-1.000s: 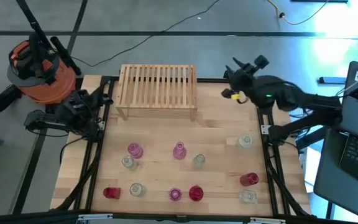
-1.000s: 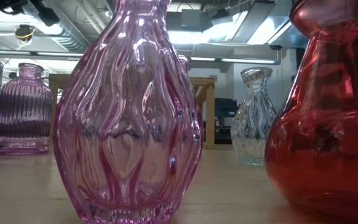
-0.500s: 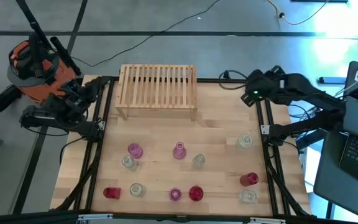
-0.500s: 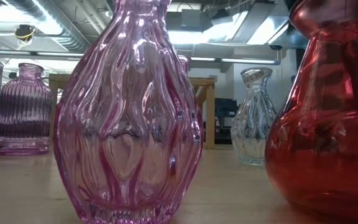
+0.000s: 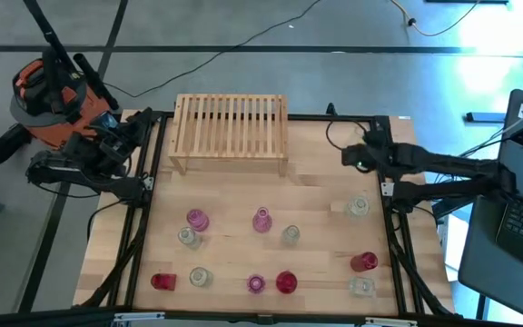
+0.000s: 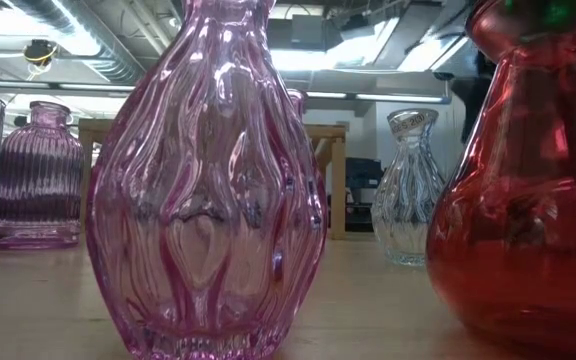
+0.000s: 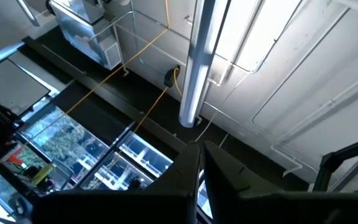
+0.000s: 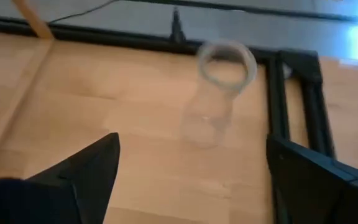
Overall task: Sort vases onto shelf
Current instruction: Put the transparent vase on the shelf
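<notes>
The light wood shelf (image 5: 230,132) stands on its short legs at the table's far middle. Several small clear, pink and red vases stand upright on the near half, among them a pink one (image 5: 261,219) (image 6: 208,180), a red one (image 5: 285,282) (image 6: 528,190) and a clear one (image 5: 359,206). Another clear vase (image 8: 219,93) stands by the table's far right corner frame. My right gripper (image 5: 361,150) (image 8: 192,144) is open and points slanting down at it, the vase ahead of the gap and untouched. My left gripper (image 5: 121,134) (image 7: 199,155) is shut, empty and tipped upward beyond the table's left edge.
A black metal frame (image 8: 294,93) runs round the table, with a cable (image 5: 330,113) at the far edge. An orange drum (image 5: 57,100) stands off the far left corner and a laptop (image 5: 520,227) off the right. Bare wood lies between shelf and vases.
My right gripper has swung down from high over the far right corner toward the tabletop, rolling as it came, and now sits low near the right edge. My left gripper has lifted and tipped upward by the table's left edge. No vase has moved.
</notes>
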### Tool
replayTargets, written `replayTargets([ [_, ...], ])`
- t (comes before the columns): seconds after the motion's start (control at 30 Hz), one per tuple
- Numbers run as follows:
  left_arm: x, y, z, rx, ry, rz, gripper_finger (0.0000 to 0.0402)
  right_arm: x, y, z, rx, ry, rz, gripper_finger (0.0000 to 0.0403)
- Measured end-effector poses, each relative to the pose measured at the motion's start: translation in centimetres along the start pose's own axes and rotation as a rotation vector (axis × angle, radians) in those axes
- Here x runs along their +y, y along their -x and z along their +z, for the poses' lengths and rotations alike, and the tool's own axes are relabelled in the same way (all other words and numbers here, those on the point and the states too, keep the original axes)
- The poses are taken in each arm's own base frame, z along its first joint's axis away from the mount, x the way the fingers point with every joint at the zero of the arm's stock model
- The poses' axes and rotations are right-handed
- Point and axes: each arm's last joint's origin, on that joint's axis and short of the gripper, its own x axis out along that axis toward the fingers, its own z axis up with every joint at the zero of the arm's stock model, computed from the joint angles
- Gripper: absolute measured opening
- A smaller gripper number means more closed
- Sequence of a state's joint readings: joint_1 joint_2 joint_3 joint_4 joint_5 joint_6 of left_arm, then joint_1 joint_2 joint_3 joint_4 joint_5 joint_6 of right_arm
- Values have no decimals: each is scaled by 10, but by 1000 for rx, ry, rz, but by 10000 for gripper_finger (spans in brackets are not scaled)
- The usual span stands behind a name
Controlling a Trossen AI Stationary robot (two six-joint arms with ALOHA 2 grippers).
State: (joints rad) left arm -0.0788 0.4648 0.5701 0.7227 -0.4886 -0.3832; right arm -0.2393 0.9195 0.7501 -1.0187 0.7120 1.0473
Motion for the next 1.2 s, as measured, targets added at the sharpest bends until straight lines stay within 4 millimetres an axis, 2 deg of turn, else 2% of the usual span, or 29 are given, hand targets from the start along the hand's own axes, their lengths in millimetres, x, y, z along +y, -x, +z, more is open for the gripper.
replayTargets([
  [0.2,0,0,0,-9,1,15,15,-3,-22,-21,-46,8,-49,353],
  [0.33,1,0,1,-16,-3,26,15,-5,-33,-29,-106,-89,-84,353],
  [0.4,2,0,1,-19,-8,28,15,-6,-38,-30,-123,-151,-87,353],
  [0.63,3,-1,2,-33,-25,38,15,-15,-54,-30,-117,-164,-170,353],
  [0.9,4,-2,3,-41,-35,44,15,-8,-70,-26,-170,-135,-94,353],
  [1.2,5,-2,2,-33,-40,48,15,-6,-91,-23,-121,-136,-128,353],
])
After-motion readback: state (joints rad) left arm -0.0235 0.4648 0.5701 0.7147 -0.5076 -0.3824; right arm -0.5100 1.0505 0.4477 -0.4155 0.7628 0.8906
